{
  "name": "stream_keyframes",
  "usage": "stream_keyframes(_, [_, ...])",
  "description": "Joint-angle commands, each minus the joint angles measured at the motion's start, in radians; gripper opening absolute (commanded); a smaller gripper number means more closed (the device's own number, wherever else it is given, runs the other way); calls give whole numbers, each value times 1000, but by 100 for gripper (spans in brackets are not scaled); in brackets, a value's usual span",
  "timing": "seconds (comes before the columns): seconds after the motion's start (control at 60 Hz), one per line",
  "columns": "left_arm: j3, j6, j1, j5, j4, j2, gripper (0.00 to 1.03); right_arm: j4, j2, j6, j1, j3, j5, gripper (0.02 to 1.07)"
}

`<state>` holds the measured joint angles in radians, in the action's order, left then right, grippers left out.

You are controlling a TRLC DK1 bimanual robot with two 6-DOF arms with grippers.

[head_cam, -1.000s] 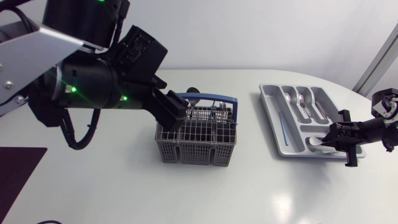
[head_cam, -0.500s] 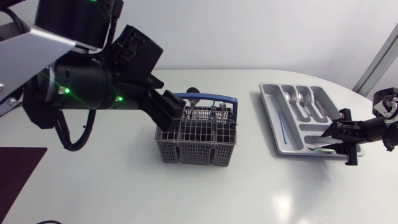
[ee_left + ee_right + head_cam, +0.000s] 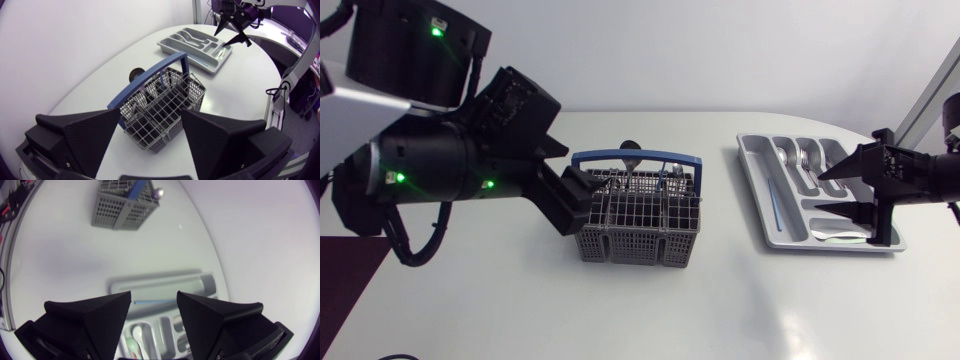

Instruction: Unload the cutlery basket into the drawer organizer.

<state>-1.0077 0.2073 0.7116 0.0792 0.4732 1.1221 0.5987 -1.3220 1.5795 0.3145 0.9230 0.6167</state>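
Cutlery basket (image 3: 640,228) by spread left pincer (image 3: 151,115), right pincer (image 3: 820,192) spread over organizer (image 3: 752,172)

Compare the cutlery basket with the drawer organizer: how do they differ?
The cutlery basket is a dark grey open grid with a blue handle arching over it; the drawer organizer is a pale grey solid tray with no handle. The basket is tall and boxy, the organizer shallow and flat. In the basket cutlery stands upright; in the organizer spoons lie flat. Both are divided into compartments.

Grey grid-mesh basket (image 3: 638,232) with a blue handle (image 3: 650,154), pale grey organizer (image 3: 757,185), white table (image 3: 720,300).
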Motion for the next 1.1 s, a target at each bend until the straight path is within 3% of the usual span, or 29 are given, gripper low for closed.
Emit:
stream_keyframes(0.0, [54,14,0,-9,1,-21,98,16,73,-164,-95,-67,34,71])
stream_keyframes(0.15, [109,29,-3,-35,-22,-28,98,-53,162,-426,-288,-119,61,71])
stream_keyframes(0.233, [144,38,-15,-61,-45,-28,98,-163,198,-581,-390,-164,51,71])
stream_keyframes(0.35, [187,52,-29,-73,-90,-27,98,-329,201,-737,-535,-225,-17,70])
stream_keyframes(0.467, [218,52,-50,-98,-128,-18,98,-413,156,-811,-629,-248,-67,70])
stream_keyframes(0.617, [245,52,-67,-113,-160,-2,98,-488,90,-848,-673,-250,-91,50])
stream_keyframes(0.733, [258,52,-70,-116,-186,5,98,-522,58,-868,-695,-246,-109,28])
stream_keyframes(0.867, [273,52,-72,-116,-223,38,98,-563,15,-886,-703,-243,-124,12])
stream_keyframes(1.083, [276,50,-72,-116,-252,73,98,-646,-68,-883,-692,-262,-150,12])
